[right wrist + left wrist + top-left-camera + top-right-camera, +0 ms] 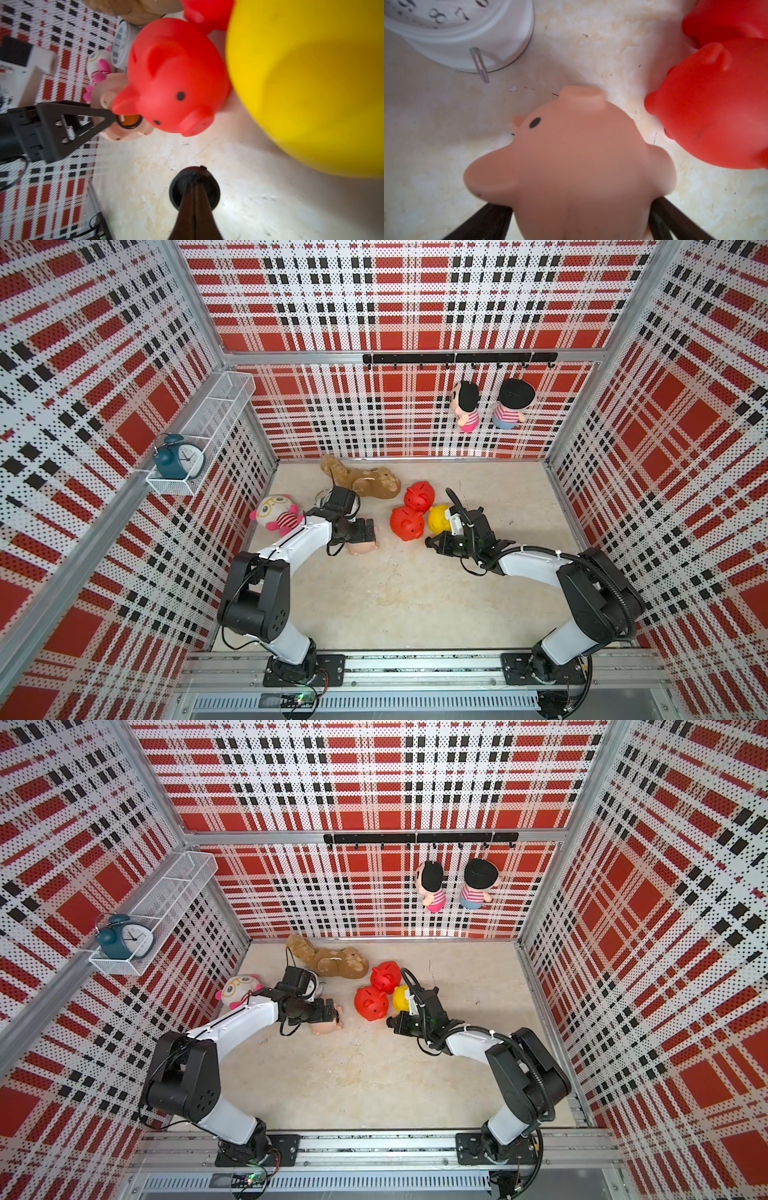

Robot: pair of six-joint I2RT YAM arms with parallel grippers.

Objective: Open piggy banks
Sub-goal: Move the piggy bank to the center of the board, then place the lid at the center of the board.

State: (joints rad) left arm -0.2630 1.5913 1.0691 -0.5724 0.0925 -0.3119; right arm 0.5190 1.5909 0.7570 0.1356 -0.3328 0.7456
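Left claw (368, 536): jaws spread wide across the pink pig (581, 166), with both fingers (492, 220) lying against its body.
Pink pig: on its side on the bench (395, 605), left of the other three pigs. Its belly hole (128, 120) is uncovered, orange inside, and faces the right arm.
Right claw (432, 542): fully closed, pinching a black round plug (176, 192) at its tips, near the front of the near red pig (408, 523).
Near red pig: upright, between the pink pig and the yellow pig (438, 519), apart from the pink one.
Far red pig (419, 495): behind the near red pig, touching it.
Yellow pig: just beside both red ones, partly hidden by the right wrist in both top views.
White clock (467, 41): on the bench near the pink pig.
Brown plush (361, 483): lying on the bench by the back wall.
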